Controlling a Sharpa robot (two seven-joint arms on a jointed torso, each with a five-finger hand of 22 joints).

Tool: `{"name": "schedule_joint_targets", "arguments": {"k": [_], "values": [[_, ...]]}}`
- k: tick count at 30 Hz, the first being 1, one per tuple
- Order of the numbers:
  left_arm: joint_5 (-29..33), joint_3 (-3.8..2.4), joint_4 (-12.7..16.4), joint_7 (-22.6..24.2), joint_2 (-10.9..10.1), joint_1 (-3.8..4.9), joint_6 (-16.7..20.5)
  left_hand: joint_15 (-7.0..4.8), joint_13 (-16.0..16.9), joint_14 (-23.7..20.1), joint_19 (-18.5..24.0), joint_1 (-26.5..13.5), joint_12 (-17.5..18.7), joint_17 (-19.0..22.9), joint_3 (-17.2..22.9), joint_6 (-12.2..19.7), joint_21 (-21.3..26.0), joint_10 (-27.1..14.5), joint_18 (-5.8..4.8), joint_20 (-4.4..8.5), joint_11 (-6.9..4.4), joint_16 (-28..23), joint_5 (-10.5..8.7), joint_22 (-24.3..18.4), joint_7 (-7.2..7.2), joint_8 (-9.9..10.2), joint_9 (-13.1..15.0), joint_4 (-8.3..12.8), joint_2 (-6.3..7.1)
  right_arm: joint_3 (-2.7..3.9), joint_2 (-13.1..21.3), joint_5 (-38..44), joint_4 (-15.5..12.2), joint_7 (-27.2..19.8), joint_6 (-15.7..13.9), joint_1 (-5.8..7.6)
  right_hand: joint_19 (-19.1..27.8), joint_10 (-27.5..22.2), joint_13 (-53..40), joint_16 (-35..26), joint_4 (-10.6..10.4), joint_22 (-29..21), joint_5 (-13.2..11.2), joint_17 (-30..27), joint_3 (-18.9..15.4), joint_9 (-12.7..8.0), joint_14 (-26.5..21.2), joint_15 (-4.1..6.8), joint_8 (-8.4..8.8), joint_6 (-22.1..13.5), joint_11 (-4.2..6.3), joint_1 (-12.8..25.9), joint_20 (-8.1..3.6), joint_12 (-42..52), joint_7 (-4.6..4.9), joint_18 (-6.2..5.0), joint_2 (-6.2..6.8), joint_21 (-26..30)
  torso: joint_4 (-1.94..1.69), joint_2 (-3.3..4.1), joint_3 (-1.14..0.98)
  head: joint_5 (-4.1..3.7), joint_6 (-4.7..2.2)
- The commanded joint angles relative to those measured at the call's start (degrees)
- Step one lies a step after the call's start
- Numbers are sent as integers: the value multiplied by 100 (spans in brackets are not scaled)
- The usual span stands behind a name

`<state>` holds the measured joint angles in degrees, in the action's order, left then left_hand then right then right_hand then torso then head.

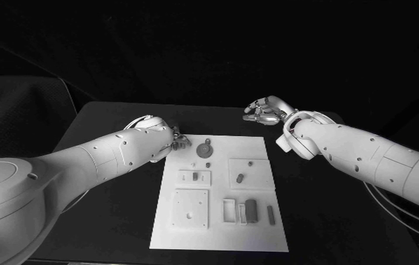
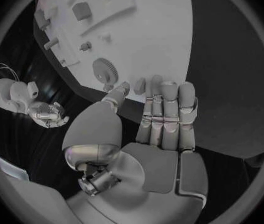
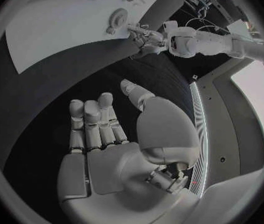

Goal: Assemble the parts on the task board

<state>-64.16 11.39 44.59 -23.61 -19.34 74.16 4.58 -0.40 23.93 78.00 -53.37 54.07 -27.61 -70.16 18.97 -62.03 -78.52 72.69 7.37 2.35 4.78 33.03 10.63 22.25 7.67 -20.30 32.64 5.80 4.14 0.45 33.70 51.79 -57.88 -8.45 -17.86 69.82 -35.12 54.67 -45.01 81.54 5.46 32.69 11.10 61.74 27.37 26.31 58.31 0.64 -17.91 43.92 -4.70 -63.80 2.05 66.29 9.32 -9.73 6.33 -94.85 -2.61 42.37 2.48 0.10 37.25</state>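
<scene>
Left robot hand (image 1: 175,139): empty, fingers bent and partly closed toward the thumb, at the far left corner of the task board (image 1: 223,229), just beside the round toothed part (image 1: 204,150).
Right robot hand (image 1: 264,111): empty, fingers loosely spread, over the black surface (image 1: 114,117) beyond the board's far right corner.
Parts: lying across the board, near end included.

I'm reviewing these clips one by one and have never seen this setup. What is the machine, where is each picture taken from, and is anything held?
It is a robot with two white arms ending in silver hands. The square picture looks down from its head; the two round ones come from cameras at each wrist. On the black table lies a white task board carrying small parts, among them a round gear. The left hand hovers at the board's far edge near the gear; the right hand hangs beyond the board. Both hold nothing.
</scene>
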Motion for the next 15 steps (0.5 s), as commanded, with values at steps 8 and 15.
{"name": "schedule_joint_targets", "arguments": {"k": [8,15], "values": [[-10,-4,-48,63,26,-2,79,-7,7,27,-50,103,-25,-11,69,-67,-40,43,84,0,0,35,5,7,0,-19,10,11,-59,1,-2,7,-12,-31,87,-3,30,-23,7,-28,-41,-10,-29,-7,5,-7,-49,2,-16,3,-8,64,-10,2,43,63,-13,-112,-1,1,3,-9,11],[105,-4,-57,100,36,-2,133,-10,8,33,-58,180,-36,-15,132,-82,-48,48,84,0,-2,47,6,9,-2,-16,14,17,-167,1,-1,7,-15,-27,94,-3,30,-23,8,-28,-41,-10,-29,-8,5,-7,-49,2,-17,2,-8,65,-11,3,43,63,-13,-112,-5,-1,2,-14,16]]}}
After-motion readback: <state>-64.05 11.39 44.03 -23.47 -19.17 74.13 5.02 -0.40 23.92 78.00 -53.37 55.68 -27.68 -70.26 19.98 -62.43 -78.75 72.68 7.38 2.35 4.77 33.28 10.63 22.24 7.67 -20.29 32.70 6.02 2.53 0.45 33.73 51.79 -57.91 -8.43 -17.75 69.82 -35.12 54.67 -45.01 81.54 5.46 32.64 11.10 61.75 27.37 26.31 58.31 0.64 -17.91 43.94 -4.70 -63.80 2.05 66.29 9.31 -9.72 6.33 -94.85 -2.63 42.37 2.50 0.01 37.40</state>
